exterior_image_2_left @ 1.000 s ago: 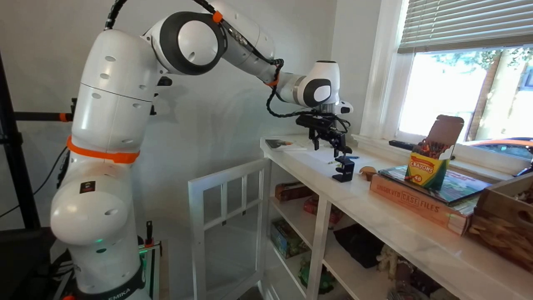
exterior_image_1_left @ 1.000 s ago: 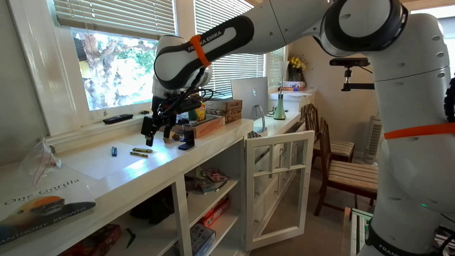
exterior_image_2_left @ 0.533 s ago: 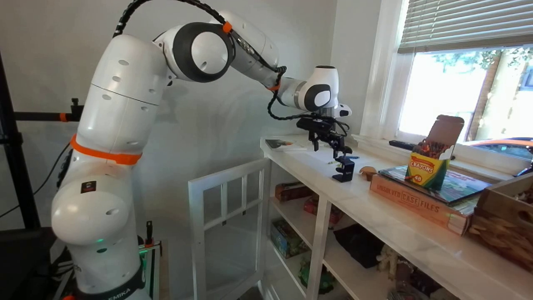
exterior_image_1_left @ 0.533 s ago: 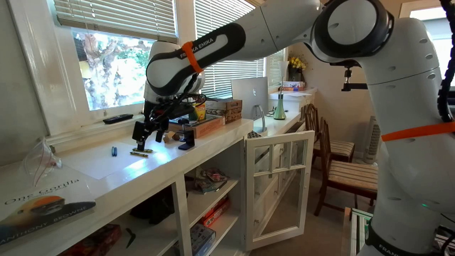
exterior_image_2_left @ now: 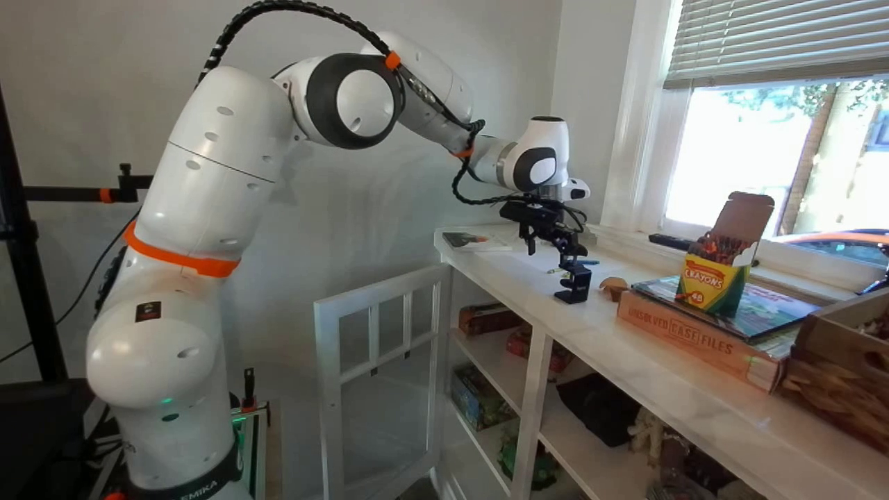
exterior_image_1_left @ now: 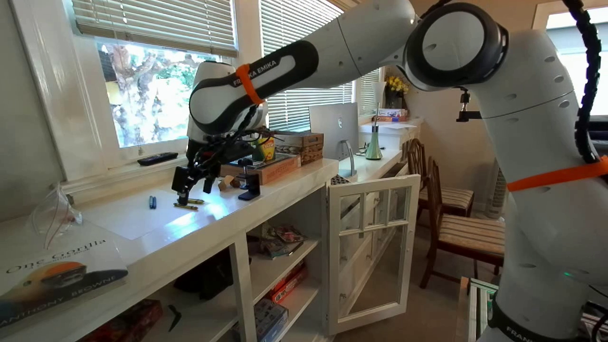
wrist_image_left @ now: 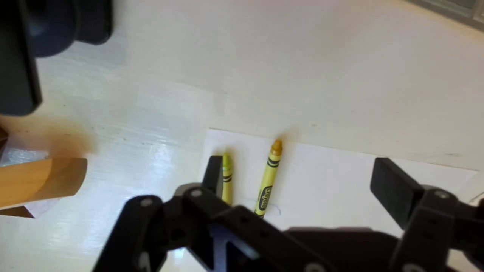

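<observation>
Black two-fingered gripper (wrist_image_left: 297, 175): fingers spread wide, nothing held; whether a fingertip touches anything beneath, I cannot tell.
Ochre-tipped crayon in a yellow paper wrapper (wrist_image_left: 269, 177): lies on the white paper sheet (wrist_image_left: 325, 173) atop the white glossy tabletop (wrist_image_left: 283, 68). In the wrist view it sits between the fingers, much nearer the one at that picture's left; its long axis runs nearly square to the line joining the fingertips, leaning slightly (so the gap faces its flanks, not its ends).
Yellow-green crayon in a yellow wrapper (wrist_image_left: 227, 181): just beside it, partly hidden by that same finger, contact unclear.
Two short blue crayons (exterior_image_1_left: 151, 202): on the same sheet, apart from the yellow pair.
Writing: "CRAYONS" and "48" on the upright yellow-and-green cardboard carton (exterior_image_2_left: 708, 283); "UNSOLVED CASE FILES" on the flat orange box (exterior_image_2_left: 698, 342) underneath; "One Gorilla" and "ANTHONY BROWNE" on the glossy picture book (exterior_image_1_left: 61, 280). The lettering in the ochre crayon's dark oval stands inverted, hard to read.
</observation>
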### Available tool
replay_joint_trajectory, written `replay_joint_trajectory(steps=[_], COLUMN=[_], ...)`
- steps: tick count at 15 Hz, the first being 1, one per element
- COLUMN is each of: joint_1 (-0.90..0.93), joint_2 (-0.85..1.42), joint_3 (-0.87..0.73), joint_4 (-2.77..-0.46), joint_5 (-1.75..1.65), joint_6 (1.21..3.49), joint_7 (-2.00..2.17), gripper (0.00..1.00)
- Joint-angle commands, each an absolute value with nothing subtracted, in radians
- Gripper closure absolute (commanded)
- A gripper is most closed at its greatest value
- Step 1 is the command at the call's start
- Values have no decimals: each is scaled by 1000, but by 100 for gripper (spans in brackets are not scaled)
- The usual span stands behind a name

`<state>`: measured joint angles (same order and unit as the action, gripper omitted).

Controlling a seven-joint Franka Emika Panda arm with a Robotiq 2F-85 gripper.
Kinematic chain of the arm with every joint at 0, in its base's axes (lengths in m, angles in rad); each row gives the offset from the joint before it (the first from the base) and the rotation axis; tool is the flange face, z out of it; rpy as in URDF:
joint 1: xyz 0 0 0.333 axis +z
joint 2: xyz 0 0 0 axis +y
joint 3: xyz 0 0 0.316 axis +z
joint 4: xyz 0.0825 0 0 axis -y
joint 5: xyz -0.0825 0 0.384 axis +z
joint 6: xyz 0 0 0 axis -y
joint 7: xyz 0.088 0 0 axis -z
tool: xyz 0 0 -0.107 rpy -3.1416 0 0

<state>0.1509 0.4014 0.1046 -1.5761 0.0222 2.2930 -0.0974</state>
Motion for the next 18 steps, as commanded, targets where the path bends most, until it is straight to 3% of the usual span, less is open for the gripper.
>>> replay_joint_trajectory(steps=[1, 10, 12, 15, 18], joint_1=[164, 177, 178, 178, 180], joint_2=[448, 488, 494, 498, 503], joint_3=[103, 98, 98, 97, 94], joint_4=[-1525, -1488, -1484, -1481, -1478], joint_5=[-7, -14, -15, -16, -21], joint_6=[2291, 2299, 2299, 2297, 2296], joint_7=[-60, -32, -30, -29, -27], gripper=[0, 4, 27, 53, 48])
